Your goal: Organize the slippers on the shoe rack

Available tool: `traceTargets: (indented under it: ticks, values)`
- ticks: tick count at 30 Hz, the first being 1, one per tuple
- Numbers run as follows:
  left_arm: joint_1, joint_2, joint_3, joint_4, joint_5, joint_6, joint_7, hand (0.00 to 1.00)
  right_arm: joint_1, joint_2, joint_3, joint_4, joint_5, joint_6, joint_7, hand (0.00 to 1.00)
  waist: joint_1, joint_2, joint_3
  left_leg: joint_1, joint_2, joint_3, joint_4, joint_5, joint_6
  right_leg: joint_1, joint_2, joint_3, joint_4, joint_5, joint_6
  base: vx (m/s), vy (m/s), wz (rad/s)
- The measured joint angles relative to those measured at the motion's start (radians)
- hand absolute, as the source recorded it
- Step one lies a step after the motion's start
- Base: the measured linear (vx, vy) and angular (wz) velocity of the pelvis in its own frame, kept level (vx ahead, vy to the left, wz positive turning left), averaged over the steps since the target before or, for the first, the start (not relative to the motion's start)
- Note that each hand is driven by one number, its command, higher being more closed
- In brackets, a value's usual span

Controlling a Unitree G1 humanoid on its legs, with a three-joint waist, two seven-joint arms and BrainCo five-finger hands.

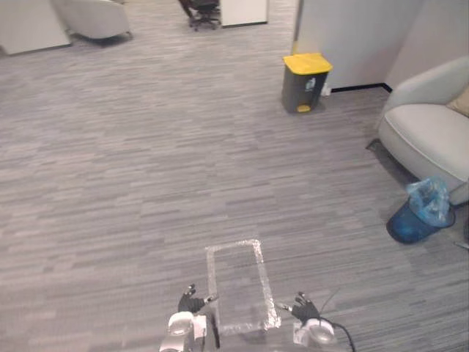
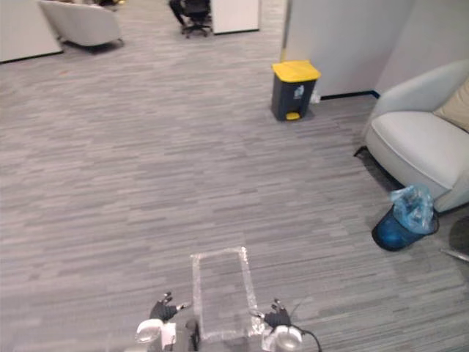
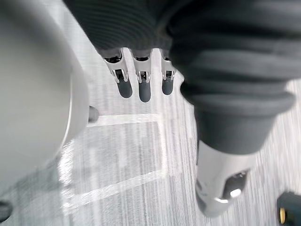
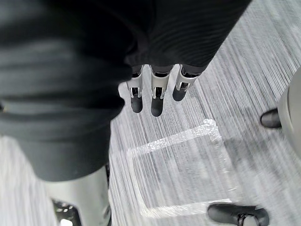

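Left robot hand hung left of taped rectangle, fingers straight, empty | right robot hand right of it, likewise straight-fingered, empty

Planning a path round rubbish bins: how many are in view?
2. A yellow-lidded bin stands by the partition wall ahead; a blue bin with a plastic bag sits beside the pale sofa on the right. Others may lie out of view.
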Motion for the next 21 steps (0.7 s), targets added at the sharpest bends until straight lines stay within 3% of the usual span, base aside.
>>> traceTargets:
  ticks: [2,4,6,7,9,10,12,13,14,16,17,19,21]
  values:
    - [-0.016,0.021,0.002,0.015,0.000,0.002,0.001,0.00,0.001,0.019,-0.007,0.004,-0.002,0.002,0.002,0.00,0.002,-0.031,0.001,0.032,-0.006,0.084,0.034,-0.033,0.043,-0.058,-0.026,0.038,0.130,0.021,0.028,0.55,0.374,-0.84]
    - [-0.015,0.025,-0.002,0.025,0.003,0.012,0.001,0.00,-0.001,0.028,-0.007,-0.009,-0.002,0.005,0.003,0.00,0.004,-0.029,0.009,0.125,-0.003,0.142,0.016,-0.064,0.086,-0.169,-0.028,0.022,0.407,0.102,0.076,0.33,0.231,-0.90]
    - [-0.014,0.029,-0.013,0.039,0.004,0.015,0.002,0.00,-0.005,0.034,-0.007,-0.020,-0.002,0.003,0.004,0.00,0.003,-0.026,0.017,0.210,-0.003,0.181,-0.020,-0.074,0.095,-0.230,-0.032,-0.019,0.556,0.075,0.065,0.25,0.198,-0.80]
    - [-0.013,0.029,-0.028,0.052,0.004,0.018,0.002,0.00,-0.009,0.036,-0.007,-0.020,-0.002,0.001,0.004,0.00,0.001,-0.010,0.025,0.285,0.002,0.220,-0.069,-0.074,0.097,-0.266,-0.032,-0.083,0.590,0.041,0.047,0.26,0.219,-0.87]
    - [-0.018,0.029,-0.029,0.054,0.004,0.019,0.001,0.00,-0.012,0.039,-0.007,-0.021,-0.003,-0.001,0.004,0.00,-0.001,-0.009,0.024,0.355,0.012,0.270,-0.143,-0.078,0.093,-0.310,-0.029,-0.195,0.542,0.018,0.037,0.21,0.156,-0.61]
    - [-0.016,0.031,-0.030,0.058,0.006,0.019,0.000,0.00,-0.014,0.040,-0.007,-0.018,-0.003,-0.002,0.004,0.00,-0.004,-0.012,0.019,0.381,0.014,0.298,-0.185,-0.092,0.070,-0.340,-0.020,-0.259,0.466,0.017,0.037,0.21,0.057,-0.44]
    - [-0.020,0.032,-0.030,0.072,0.013,0.019,-0.001,0.00,-0.023,0.038,-0.009,-0.013,-0.003,0.000,0.003,0.00,-0.008,-0.020,0.018,0.397,0.014,0.327,-0.204,-0.096,0.064,-0.377,-0.015,-0.340,0.339,0.036,0.019,0.24,-0.001,-0.50]
    - [-0.024,0.032,-0.034,0.079,0.018,0.022,-0.001,0.00,-0.028,0.036,-0.010,-0.013,-0.003,-0.001,0.002,0.00,-0.011,-0.019,0.022,0.411,0.015,0.346,-0.204,-0.096,0.063,-0.378,0.007,-0.384,0.199,0.102,-0.003,0.25,-0.075,-0.60]
    - [-0.025,0.026,-0.039,0.089,0.023,0.023,-0.002,0.00,-0.028,0.027,-0.010,-0.012,-0.005,-0.002,0.002,0.00,-0.016,-0.013,0.022,0.428,0.017,0.341,-0.201,-0.108,0.046,-0.360,0.040,-0.379,0.121,0.190,-0.062,0.27,-0.094,-0.62]
    - [-0.035,0.011,-0.044,0.104,0.029,0.024,-0.006,0.00,-0.035,0.008,-0.028,-0.009,-0.005,-0.006,0.001,0.00,-0.019,0.025,0.033,0.445,0.044,0.318,-0.172,-0.112,0.039,-0.319,0.071,-0.366,0.088,0.192,-0.073,0.29,-0.104,-0.48]
    - [-0.040,0.007,-0.042,0.104,0.034,0.024,-0.007,0.00,-0.036,0.007,-0.033,-0.010,-0.005,-0.006,0.001,0.00,-0.020,0.030,0.036,0.444,0.047,0.315,-0.158,-0.114,0.035,-0.314,0.074,-0.363,0.084,0.190,-0.074,0.27,-0.116,-0.37]
    - [-0.040,-0.022,-0.027,0.090,0.053,0.024,-0.010,0.00,-0.033,-0.004,-0.047,-0.016,-0.002,-0.004,0.001,0.00,-0.031,0.038,0.043,0.375,0.104,0.294,0.124,-0.132,0.007,-0.235,0.099,-0.344,0.050,0.164,-0.082,0.28,-0.153,-0.21]
    - [-0.037,-0.025,-0.022,0.074,0.054,0.025,-0.016,0.00,-0.022,-0.005,-0.045,-0.018,-0.002,-0.003,0.001,0.00,-0.030,0.042,0.043,0.321,0.143,0.272,0.303,-0.117,-0.004,-0.202,0.121,-0.320,0.041,0.145,-0.088,0.19,-0.058,-0.46]
